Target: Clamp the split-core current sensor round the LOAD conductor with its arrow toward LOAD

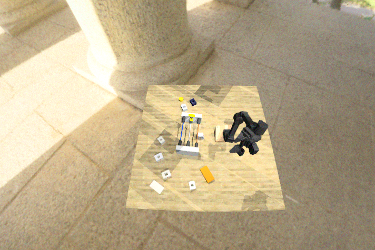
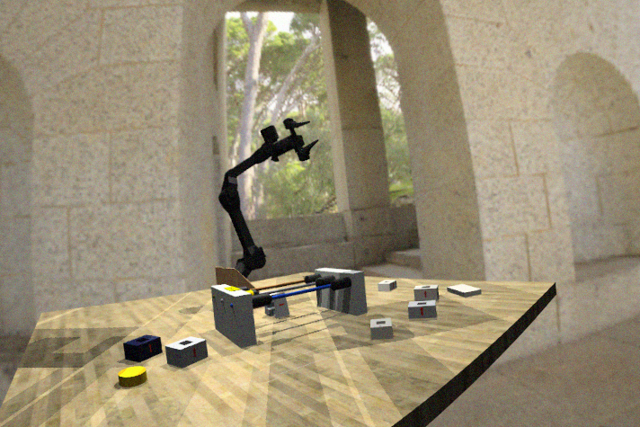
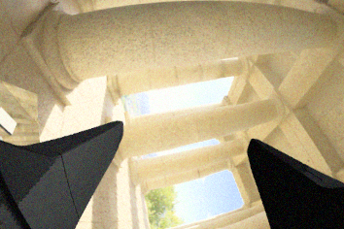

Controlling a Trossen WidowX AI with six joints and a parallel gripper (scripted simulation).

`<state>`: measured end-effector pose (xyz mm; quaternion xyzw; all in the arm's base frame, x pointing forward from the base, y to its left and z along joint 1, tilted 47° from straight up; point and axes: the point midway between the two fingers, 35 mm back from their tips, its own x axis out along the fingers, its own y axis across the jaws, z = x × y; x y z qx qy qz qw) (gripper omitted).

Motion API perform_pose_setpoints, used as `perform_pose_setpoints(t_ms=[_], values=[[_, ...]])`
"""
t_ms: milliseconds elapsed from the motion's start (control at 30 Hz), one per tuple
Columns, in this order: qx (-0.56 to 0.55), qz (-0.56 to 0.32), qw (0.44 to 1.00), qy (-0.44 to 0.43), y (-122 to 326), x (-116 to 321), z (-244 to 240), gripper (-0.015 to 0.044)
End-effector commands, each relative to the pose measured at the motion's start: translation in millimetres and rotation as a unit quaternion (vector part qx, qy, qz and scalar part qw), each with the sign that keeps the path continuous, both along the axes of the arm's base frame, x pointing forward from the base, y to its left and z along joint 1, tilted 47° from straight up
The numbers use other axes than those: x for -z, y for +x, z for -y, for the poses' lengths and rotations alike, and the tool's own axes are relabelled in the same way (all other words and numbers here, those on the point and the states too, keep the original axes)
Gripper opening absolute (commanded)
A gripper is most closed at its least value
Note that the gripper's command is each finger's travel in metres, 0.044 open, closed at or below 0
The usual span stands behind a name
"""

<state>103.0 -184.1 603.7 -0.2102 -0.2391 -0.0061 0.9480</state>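
A small grey-white sensor [image 1: 200,136] [image 2: 280,307] with a red mark stands on the table, close beside the orange conductor [image 1: 198,130]; its jaw opening is too small to make out. A blue conductor [image 1: 181,132] [image 2: 302,291] and a white conductor [image 1: 189,132] run alongside, between two grey end blocks [image 1: 187,150] [image 2: 233,315]. A yellow label [image 1: 191,115] [image 2: 232,289] sits on one block and a yellow tag [image 1: 191,119] is at the white conductor's end; their lettering is unreadable. My gripper [image 1: 233,146] [image 2: 313,131] [image 3: 187,137] is open and empty, high above the table, away from the sensor.
Several pale blocks with square holes, one of them here [image 1: 158,157] [image 2: 422,309], lie around the conductors. A dark blue block [image 1: 193,101] [image 2: 142,348], a yellow disc [image 1: 180,99] [image 2: 132,376], an orange slab [image 1: 207,174] and a white plate [image 1: 156,186] [image 2: 463,289] also lie there. A tan board [image 1: 217,133] stands near the arm's base.
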Motion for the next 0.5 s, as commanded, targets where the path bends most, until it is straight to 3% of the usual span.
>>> perform_pose_setpoints(t_ms=[0,233,467], values=[[0.001,0.001,1.000,0.000,-1.1,-0.7,-2.2,0.0426],[0.011,0.041,0.999,0.007,-19.6,-13.4,-89.7,0.0440],[0.004,0.044,0.999,0.006,5.2,3.2,-171.0,0.0440]])
